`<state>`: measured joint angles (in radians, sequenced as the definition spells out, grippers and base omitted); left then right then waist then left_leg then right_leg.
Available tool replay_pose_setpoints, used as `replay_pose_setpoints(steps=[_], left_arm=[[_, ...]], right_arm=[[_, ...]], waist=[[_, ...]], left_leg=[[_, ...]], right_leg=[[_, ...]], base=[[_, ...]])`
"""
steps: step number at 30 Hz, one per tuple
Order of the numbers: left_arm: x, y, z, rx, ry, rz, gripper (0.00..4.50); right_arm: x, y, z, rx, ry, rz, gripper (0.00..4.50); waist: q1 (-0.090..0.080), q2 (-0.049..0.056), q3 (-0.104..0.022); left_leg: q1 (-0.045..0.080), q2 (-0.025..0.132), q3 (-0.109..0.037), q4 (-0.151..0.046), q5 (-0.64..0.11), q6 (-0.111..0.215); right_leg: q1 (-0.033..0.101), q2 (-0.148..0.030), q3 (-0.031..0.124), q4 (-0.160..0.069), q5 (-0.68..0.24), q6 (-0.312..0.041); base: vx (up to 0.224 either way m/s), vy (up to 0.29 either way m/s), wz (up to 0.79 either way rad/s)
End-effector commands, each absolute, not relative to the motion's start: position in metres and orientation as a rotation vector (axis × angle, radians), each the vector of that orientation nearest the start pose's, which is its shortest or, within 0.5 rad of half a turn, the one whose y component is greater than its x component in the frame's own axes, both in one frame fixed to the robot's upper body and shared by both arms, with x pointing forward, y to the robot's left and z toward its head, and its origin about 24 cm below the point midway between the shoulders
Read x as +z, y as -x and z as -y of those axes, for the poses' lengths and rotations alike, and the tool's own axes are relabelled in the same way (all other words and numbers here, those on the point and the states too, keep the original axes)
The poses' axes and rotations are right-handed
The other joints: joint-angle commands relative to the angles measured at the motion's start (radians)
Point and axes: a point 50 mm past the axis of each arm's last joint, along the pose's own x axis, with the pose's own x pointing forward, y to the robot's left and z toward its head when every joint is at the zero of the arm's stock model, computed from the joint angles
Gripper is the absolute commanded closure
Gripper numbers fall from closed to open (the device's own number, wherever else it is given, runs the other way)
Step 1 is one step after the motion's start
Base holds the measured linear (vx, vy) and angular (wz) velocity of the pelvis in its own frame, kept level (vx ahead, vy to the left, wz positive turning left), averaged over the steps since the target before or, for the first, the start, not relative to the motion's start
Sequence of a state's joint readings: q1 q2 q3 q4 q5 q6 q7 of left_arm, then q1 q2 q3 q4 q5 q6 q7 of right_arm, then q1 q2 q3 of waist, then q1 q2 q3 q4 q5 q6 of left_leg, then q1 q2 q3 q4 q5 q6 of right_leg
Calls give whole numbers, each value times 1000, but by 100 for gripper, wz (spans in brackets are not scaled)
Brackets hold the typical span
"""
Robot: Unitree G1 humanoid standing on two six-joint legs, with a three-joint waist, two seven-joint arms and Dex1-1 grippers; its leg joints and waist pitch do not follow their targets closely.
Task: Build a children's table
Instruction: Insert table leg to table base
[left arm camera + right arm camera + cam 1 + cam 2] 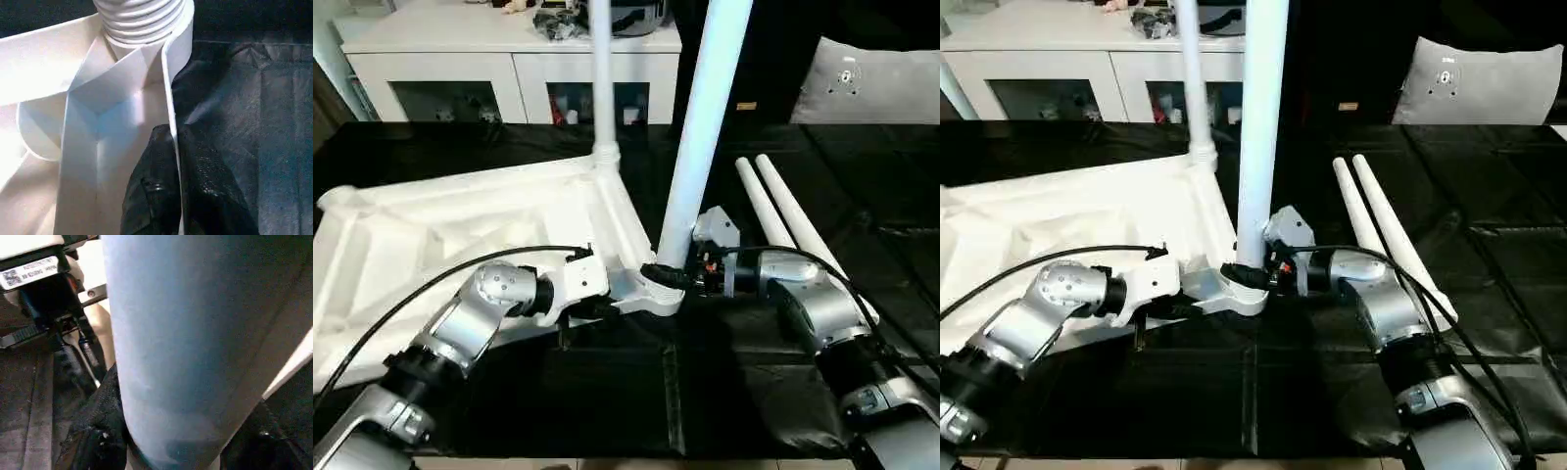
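Right gripper (674, 277) grips the near leg (700, 137) at its base, long axis tilted over the corner socket (654, 294). Left gripper (168, 196), nearly closed, pinches the tabletop (431, 235) rim beside it.

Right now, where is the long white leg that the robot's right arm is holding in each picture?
Left eye view: the long white plastic tube leg rises from bottom centre, leaning right.
Right eye view: it stands near centre.
Left wrist view: its ribbed end sits in the corner socket.
Right wrist view: it is close up.
Shared landmark: the white ribbed tabletop's corner socket.
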<state>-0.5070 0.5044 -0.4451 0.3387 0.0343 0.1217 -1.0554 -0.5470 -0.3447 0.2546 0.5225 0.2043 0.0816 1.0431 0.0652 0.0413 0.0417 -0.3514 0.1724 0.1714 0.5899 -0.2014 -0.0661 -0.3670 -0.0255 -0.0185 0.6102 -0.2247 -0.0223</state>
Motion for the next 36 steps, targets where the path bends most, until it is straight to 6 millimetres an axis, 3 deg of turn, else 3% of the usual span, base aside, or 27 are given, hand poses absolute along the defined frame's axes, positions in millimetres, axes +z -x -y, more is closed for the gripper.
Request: replay_pose_setpoints(steps=[1,11,13,14,20,24,26,27,29,30,32,36], left_arm=[[70,-302,-137,-1345,-723,-373,450],[75,-314,-138,-1345,-684,-371,450],[73,-311,-139,-1351,-647,-384,450],[72,-309,-139,-1352,-633,-388,450],[68,-291,-141,-1256,-574,-414,450],[74,-268,-132,-1168,-495,-404,450],[77,-258,-124,-1151,-482,-394,450],[78,-252,-117,-1150,-476,-388,450],[78,-250,-112,-1153,-474,-385,450],[78,-248,-108,-1154,-468,-386,450],[79,-248,-106,-1145,-464,-396,450],[79,-249,-110,-1117,-476,-412,450]], right_arm=[[-2,-291,161,1114,167,-642,261],[-10,-281,146,1107,144,-626,261],[-12,-280,143,1094,130,-631,261],[-13,-280,142,1085,117,-634,261],[-16,-278,137,1004,120,-645,261],[-17,-277,134,921,93,-646,261],[-18,-277,133,891,85,-646,261],[-18,-277,131,878,76,-642,261],[-18,-277,130,877,73,-637,261],[-19,-276,128,879,71,-633,261],[-19,-273,125,883,79,-625,261],[-18,-271,122,881,69,-622,261]], waist=[[0,18,-46],[-3,17,-31],[-5,17,-30],[-6,11,-27],[-12,13,-23],[-21,8,-19],[-26,3,-20],[-27,9,-18],[-28,6,-15],[-27,-6,-15],[-22,4,-12],[-21,2,-13]], left_leg=[[4,59,-26,-73,-211,25],[9,62,-29,-86,-276,6],[9,62,-29,-86,-281,6],[8,62,-28,-88,-284,6],[4,70,-33,-100,-284,-1],[3,64,-31,-101,-289,12],[0,65,-31,-102,-266,18],[-1,65,-32,-103,-266,19],[2,62,-30,-101,-287,21],[3,61,-28,-101,-291,23],[8,61,-33,-103,-330,12],[5,62,-36,-107,-329,8]], right_leg=[[31,-102,42,-68,-49,-247],[26,-107,47,-79,-157,-227],[25,-108,48,-81,-171,-228],[23,-108,49,-83,-182,-227],[23,-111,51,-79,-192,-221],[18,-109,53,-94,-286,-198],[21,-106,51,-94,-254,-202],[19,-107,51,-94,-252,-205],[14,-104,52,-101,-303,-194],[14,-103,53,-105,-327,-187],[6,-105,54,-110,-414,-161],[6,-104,55,-112,-412,-138]], base=[[0,0,0],[0,0,0],[0,0,0],[0,0,0],[0,0,0],[0,0,0],[0,0,0],[0,0,0],[0,0,0],[0,0,0],[0,0,0],[0,0,0]])
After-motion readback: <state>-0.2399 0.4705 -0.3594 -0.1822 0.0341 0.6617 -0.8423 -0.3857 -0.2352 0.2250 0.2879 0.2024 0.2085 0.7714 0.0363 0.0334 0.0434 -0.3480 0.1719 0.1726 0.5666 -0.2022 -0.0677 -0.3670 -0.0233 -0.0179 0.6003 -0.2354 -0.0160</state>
